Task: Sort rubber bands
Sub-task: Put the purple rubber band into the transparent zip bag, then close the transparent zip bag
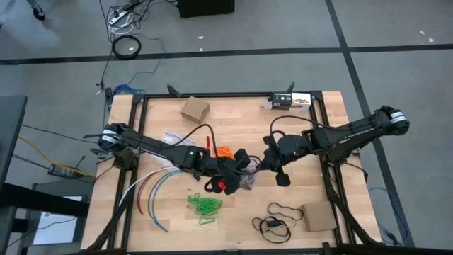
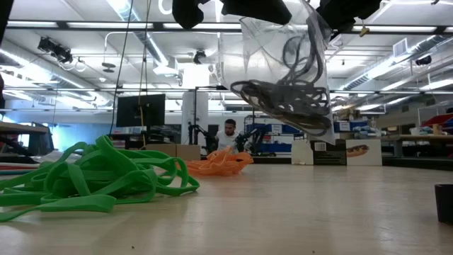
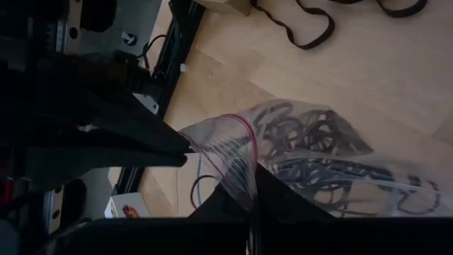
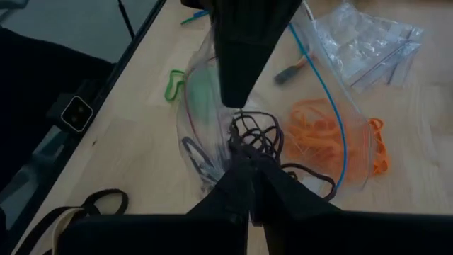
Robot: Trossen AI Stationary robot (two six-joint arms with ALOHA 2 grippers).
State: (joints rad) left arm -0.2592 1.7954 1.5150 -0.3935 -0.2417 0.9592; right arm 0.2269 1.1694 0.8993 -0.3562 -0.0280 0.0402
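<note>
Green bands (image 2: 85, 177) heaped loose on counter (image 2: 297, 212); orange heap (image 2: 219, 164) behind, unbagged. Dark bands (image 2: 283, 95) inside bag (image 3: 283, 156), held aloft: left gripper (image 3: 191, 145) pinching rim, right gripper (image 4: 248, 166) clamping bag. Roughly third done.

Two robot arms, one green band heap (image 1: 204, 205), one orange heap (image 1: 224, 152), one held bag of dark bands (image 2: 287, 78), two cardboard boxes (image 1: 195, 109).

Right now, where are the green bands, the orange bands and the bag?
green bands (image 2: 85, 177): low view, middle of the heap.
orange bands (image 2: 219, 164): low view, middle of the heap.
bag (image 2: 283, 49): low view, its clear wall.
</note>
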